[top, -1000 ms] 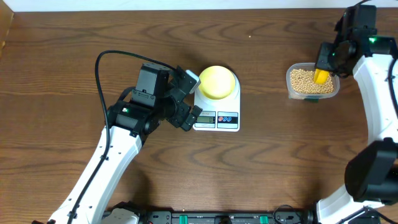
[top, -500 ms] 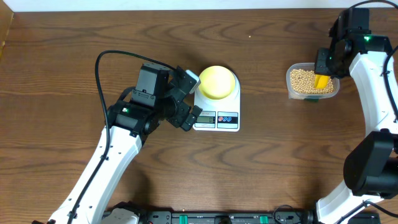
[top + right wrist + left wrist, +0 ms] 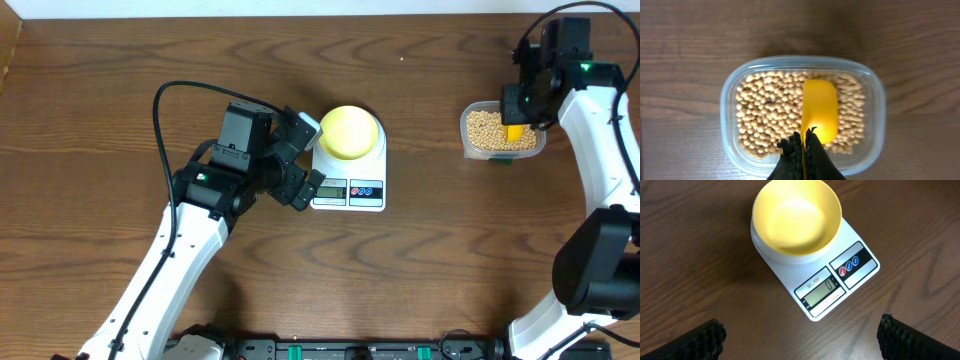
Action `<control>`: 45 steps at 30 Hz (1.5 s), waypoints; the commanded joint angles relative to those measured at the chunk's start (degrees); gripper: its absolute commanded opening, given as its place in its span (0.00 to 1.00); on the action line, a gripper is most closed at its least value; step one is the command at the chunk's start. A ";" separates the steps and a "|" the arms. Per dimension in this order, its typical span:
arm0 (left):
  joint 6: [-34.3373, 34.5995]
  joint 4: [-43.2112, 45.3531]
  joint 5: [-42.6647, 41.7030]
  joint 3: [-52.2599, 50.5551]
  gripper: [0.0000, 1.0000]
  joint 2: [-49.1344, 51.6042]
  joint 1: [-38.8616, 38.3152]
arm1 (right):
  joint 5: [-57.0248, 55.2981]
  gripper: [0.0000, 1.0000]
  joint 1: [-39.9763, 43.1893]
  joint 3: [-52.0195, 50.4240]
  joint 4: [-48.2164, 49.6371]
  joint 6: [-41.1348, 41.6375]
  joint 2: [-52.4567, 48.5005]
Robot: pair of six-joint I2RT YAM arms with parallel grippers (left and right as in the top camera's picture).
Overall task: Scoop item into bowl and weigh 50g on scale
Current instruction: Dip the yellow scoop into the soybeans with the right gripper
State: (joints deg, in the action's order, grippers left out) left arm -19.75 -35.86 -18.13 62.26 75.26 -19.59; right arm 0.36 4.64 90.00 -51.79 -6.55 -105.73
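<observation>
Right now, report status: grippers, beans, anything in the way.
Left gripper open, beside scale. Right gripper shut on yellow scoop, lowering it over beans in clear container. Bowl empty on scale, display zero. Path container to bowl clear.

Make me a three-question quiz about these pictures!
1. Where is the small round pale yellow-green bowl?
A. On the flat white digital scale
B. Inside the clear plastic tub
C. On bare wood
2. What colour is the small plastic scoop?
A. Blue
B. Yellow
C. Red
3. What is the right claw doing?
A. Pinching the scoop's handle
B. Gaping open
C. Holding the bowl
Answers:
1 A, the bowl rests on the scale.
2 B, yellow above the small round tan beans.
3 A, its fingers clamp the handle.
</observation>
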 commanded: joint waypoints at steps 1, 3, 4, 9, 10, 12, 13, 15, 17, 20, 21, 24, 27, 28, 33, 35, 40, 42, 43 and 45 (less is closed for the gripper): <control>-0.13 -0.09 -0.70 -0.17 0.99 -0.39 0.24 | 3.15 0.01 0.20 -2.62 0.26 -1.49 -0.37; -0.13 -0.09 -0.70 -0.17 0.99 -0.39 0.24 | 5.75 0.01 0.20 -2.80 0.57 -1.51 -0.37; -0.13 -0.09 -0.70 -0.17 0.99 -0.39 0.24 | 6.34 0.01 0.20 -2.80 0.68 -1.49 -0.37; -0.13 -0.11 -0.70 -0.17 0.99 -0.39 0.24 | 9.44 0.01 0.33 -2.80 1.31 -1.49 -0.37; -0.13 -0.11 -0.70 -0.17 0.99 -0.39 0.24 | 10.25 0.01 0.55 -2.80 1.49 -1.51 -0.37; -0.13 -0.11 -0.70 -0.17 0.99 -0.39 0.24 | 11.47 0.01 1.03 -2.80 1.46 -1.49 -0.37; -0.13 -0.11 -0.70 -0.17 0.99 -0.39 0.24 | 12.09 0.01 1.38 -2.80 1.46 -1.46 -0.37; -0.13 -0.09 -0.70 -0.17 0.99 -0.39 0.24 | 13.75 0.01 2.27 -2.80 1.42 -1.46 -0.37; -0.13 -0.11 -0.70 -0.17 0.99 -0.39 0.24 | 16.02 0.01 3.52 -2.80 1.42 -1.46 -0.37; -0.13 -0.11 -0.70 -0.17 0.99 -0.39 0.24 | 19.15 0.01 5.90 -2.80 1.38 -1.46 -0.37; -0.13 -0.11 -0.70 -0.17 0.99 -0.39 0.24 | 19.82 0.01 6.62 -2.82 1.36 -1.46 -0.37; -0.13 -0.11 -0.70 -0.17 0.99 -0.39 0.24 | 22.36 0.01 9.35 -3.54 1.42 -1.46 -0.37; -0.13 -0.09 -0.70 -0.17 0.99 -0.39 0.24 | 25.33 0.01 11.74 -5.11 1.44 -1.44 -0.37; -0.13 -0.09 -0.70 -0.17 0.99 -0.39 0.24 | 28.33 0.01 13.40 -6.27 1.57 -1.46 -0.37; -0.13 -0.09 -0.70 -0.17 0.99 -0.39 0.24 | 34.16 0.01 17.18 -8.39 1.88 -1.46 -0.37; -0.13 -0.11 -0.70 -0.17 0.99 -0.39 0.24 | 34.38 0.01 17.99 -8.85 1.90 -1.46 -0.37; -0.13 -0.09 -0.70 -0.17 0.99 -0.39 0.24 | 34.32 0.01 18.53 -9.03 2.12 -1.51 -0.37; -0.13 -0.09 -0.70 -0.17 0.99 -0.39 0.24 | 34.34 0.01 18.62 -9.03 2.78 -1.44 -0.37; -0.13 -0.11 -0.70 -0.17 0.99 -0.39 0.24 | 34.36 0.01 18.64 -9.03 2.84 -1.44 -0.37; -0.11 -0.11 -0.70 -0.17 0.99 -0.39 0.24 | 34.36 0.01 18.78 -9.03 3.26 -1.46 -0.37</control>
State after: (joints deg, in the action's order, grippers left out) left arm -19.73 -35.86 -18.13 62.26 75.26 -19.59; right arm 33.67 22.94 81.28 -48.86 -7.57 -105.73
